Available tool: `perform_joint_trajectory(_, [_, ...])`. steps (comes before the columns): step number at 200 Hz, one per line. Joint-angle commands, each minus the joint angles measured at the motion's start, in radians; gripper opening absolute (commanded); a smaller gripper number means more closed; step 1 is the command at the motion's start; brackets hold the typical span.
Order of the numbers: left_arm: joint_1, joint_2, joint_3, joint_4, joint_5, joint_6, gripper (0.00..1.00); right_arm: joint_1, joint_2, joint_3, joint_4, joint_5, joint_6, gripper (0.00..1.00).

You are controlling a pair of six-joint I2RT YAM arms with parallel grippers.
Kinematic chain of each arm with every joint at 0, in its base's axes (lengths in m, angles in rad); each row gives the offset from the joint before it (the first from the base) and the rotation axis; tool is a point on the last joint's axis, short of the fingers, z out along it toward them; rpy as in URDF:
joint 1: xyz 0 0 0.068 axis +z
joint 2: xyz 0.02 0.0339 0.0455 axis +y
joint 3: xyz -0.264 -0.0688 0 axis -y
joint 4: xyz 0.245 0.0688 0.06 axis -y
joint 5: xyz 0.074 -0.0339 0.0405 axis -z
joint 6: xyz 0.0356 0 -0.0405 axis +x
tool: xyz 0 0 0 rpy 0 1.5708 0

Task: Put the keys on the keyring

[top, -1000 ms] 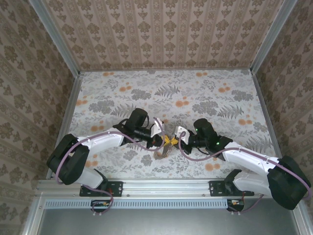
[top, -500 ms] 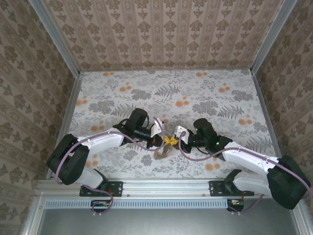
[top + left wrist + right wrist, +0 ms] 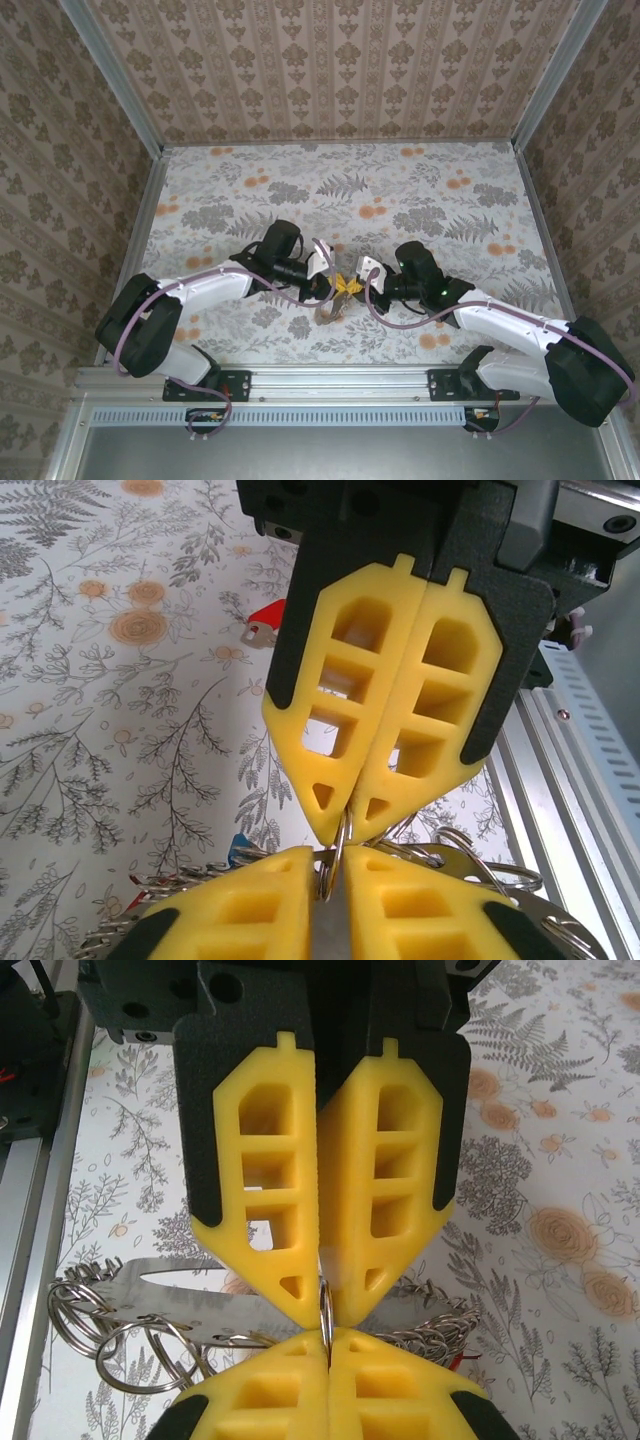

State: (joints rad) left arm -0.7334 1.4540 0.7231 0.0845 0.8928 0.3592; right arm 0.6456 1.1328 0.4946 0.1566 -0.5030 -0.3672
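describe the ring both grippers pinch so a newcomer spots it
At the table's front, the left gripper and right gripper meet tip to tip over a hanging bunch of rings. The thin ring stands on edge between both jaws; the rest hang linked together.

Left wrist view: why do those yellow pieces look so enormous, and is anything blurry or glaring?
Left wrist view: the right gripper is very near the lens, so its yellow jaws loom large; light is soft, no harsh glare; the small metal ring they pinch is sharp, the red-headed key behind slightly soft. Top external view: evenly lit, the ring too tiny to make out.
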Motion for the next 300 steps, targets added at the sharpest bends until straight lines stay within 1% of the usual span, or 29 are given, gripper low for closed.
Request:
perform_joint_trajectory(1, [0.010, -0.005, -0.012, 0.032, 0.036, -0.006, 0.19, -0.006, 0.004, -0.005, 0.095, -0.024, 0.017, 0.00])
perform_joint_trajectory(49, [0.016, 0.008, -0.015, 0.056, 0.049, -0.008, 0.21, -0.011, 0.004, -0.019, 0.130, -0.033, 0.041, 0.00])
perform_joint_trajectory(71, [0.016, 0.014, -0.019, 0.070, 0.052, -0.009, 0.18, -0.012, 0.004, -0.021, 0.131, -0.034, 0.045, 0.00])
perform_joint_trajectory(102, [0.015, 0.019, -0.025, 0.075, 0.049, -0.006, 0.18, -0.014, 0.004, -0.025, 0.137, -0.033, 0.049, 0.00])
perform_joint_trajectory(110, [0.015, 0.019, -0.024, 0.074, 0.050, -0.006, 0.15, -0.014, 0.004, -0.026, 0.137, -0.032, 0.051, 0.00])
perform_joint_trajectory(114, [0.015, 0.019, -0.024, 0.075, 0.051, -0.006, 0.12, -0.014, 0.004, -0.027, 0.137, -0.032, 0.051, 0.00])
perform_joint_trajectory(121, [0.015, 0.020, -0.026, 0.073, 0.052, -0.004, 0.04, -0.015, 0.004, -0.027, 0.138, -0.030, 0.051, 0.00])
perform_joint_trajectory(130, [0.016, 0.018, -0.026, 0.070, 0.052, -0.002, 0.00, -0.015, 0.004, -0.027, 0.137, -0.026, 0.051, 0.00])
perform_joint_trajectory(169, [0.015, 0.006, -0.028, 0.069, 0.036, 0.007, 0.00, -0.015, 0.003, -0.023, 0.115, 0.008, 0.043, 0.00])
perform_joint_trajectory(181, [0.016, -0.002, -0.030, 0.070, 0.023, 0.010, 0.00, -0.015, -0.006, -0.018, 0.086, 0.025, 0.043, 0.07])
perform_joint_trajectory(192, [0.014, -0.013, -0.033, 0.076, 0.008, 0.014, 0.00, -0.015, -0.025, -0.012, 0.054, 0.035, 0.050, 0.16])
perform_joint_trajectory(208, [0.011, -0.030, -0.040, 0.083, -0.020, 0.024, 0.00, -0.016, -0.080, -0.029, 0.043, 0.056, 0.081, 0.22])
perform_joint_trajectory(227, [0.005, -0.053, -0.050, 0.087, -0.054, 0.040, 0.00, -0.015, -0.179, -0.053, 0.027, 0.126, 0.167, 0.29])
perform_joint_trajectory(233, [0.004, -0.057, -0.054, 0.088, -0.060, 0.040, 0.00, -0.016, -0.211, -0.057, 0.011, 0.167, 0.218, 0.34])
perform_joint_trajectory(240, [0.002, -0.064, -0.055, 0.089, -0.065, 0.041, 0.00, -0.017, -0.250, -0.050, -0.025, 0.237, 0.282, 0.40])
perform_joint_trajectory(251, [0.001, -0.070, -0.058, 0.085, -0.068, 0.046, 0.00, -0.026, -0.292, -0.018, -0.125, 0.385, 0.390, 0.46])
perform_joint_trajectory(260, [-0.001, -0.076, -0.062, 0.087, -0.072, 0.047, 0.00, -0.046, -0.306, 0.016, -0.217, 0.480, 0.480, 0.46])
perform_joint_trajectory(277, [-0.003, -0.080, -0.068, 0.093, -0.073, 0.045, 0.00, -0.100, -0.290, 0.091, -0.416, 0.596, 0.643, 0.45])
perform_joint_trajectory(289, [-0.002, -0.079, -0.067, 0.095, -0.073, 0.037, 0.00, -0.146, -0.262, 0.135, -0.547, 0.654, 0.771, 0.45])
perform_joint_trajectory(300, [-0.004, -0.077, -0.070, 0.106, -0.068, 0.026, 0.00, -0.192, -0.238, 0.154, -0.647, 0.670, 0.863, 0.42])
